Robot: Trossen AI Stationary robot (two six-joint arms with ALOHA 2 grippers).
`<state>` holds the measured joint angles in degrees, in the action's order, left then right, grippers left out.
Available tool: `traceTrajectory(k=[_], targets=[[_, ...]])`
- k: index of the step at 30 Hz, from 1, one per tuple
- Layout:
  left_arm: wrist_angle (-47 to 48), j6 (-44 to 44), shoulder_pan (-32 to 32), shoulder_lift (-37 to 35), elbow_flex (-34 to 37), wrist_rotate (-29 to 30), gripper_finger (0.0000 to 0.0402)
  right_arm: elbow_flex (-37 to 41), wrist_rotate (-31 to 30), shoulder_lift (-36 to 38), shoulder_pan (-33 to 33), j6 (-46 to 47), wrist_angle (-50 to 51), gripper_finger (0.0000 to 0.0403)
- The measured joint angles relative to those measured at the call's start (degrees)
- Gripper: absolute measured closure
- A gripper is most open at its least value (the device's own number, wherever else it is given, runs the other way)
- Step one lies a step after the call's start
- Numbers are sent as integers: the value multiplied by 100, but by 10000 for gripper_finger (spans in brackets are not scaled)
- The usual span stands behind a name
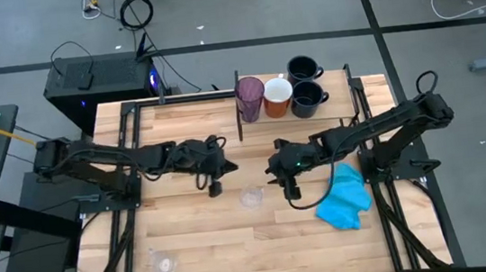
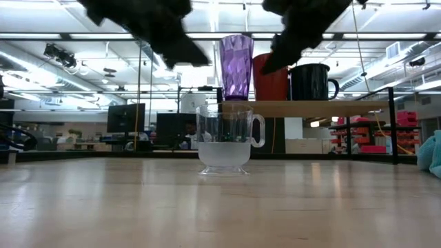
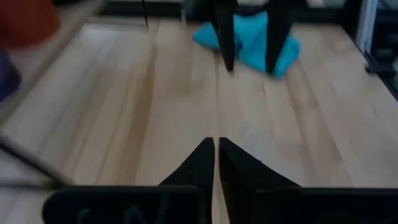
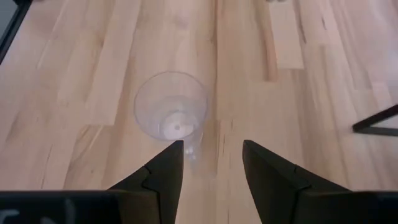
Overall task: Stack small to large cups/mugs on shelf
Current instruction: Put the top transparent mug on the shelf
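A small clear plastic cup (image 1: 250,197) with a handle stands upright on its base at the middle of the tabletop, between my two grippers; it also shows in the low view (image 2: 224,138) and the right wrist view (image 4: 171,112). My right gripper (image 4: 211,149) is open just right of it and touches nothing. My left gripper (image 3: 216,146) is shut and empty, left of the cup. A second clear cup (image 1: 162,264) stands near the front left. The purple tumbler (image 1: 250,97), the orange mug (image 1: 277,96) and two navy mugs (image 1: 307,98) stand on the shelf (image 2: 324,108).
A bright blue cloth (image 1: 344,196) lies crumpled on the table right of my right gripper. The shelf's thin black uprights (image 1: 239,109) stand at the table's far side. Bare wood (image 1: 236,245) lies toward the near edge.
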<state>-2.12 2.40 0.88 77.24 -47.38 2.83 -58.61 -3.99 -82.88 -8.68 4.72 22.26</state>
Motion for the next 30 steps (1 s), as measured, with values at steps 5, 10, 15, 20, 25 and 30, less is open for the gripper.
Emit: traceTrajectory(k=[5,10,15,20,25,30], targets=[[204,-3,63,-316,44,31,395,-2,129,-138,3,-44,-165,231],[163,90,176,-385,11,125,381,0,131,-320,7,-233,-286,231],[296,170,171,-386,14,137,363,5,194,-658,5,-384,-702,231],[354,260,168,-386,14,125,370,1,199,-958,5,-480,-903,231],[513,332,164,-386,14,127,384,6,261,-1056,5,-477,-891,231],[609,345,165,-386,13,126,390,9,300,-1077,3,-480,-828,231]])
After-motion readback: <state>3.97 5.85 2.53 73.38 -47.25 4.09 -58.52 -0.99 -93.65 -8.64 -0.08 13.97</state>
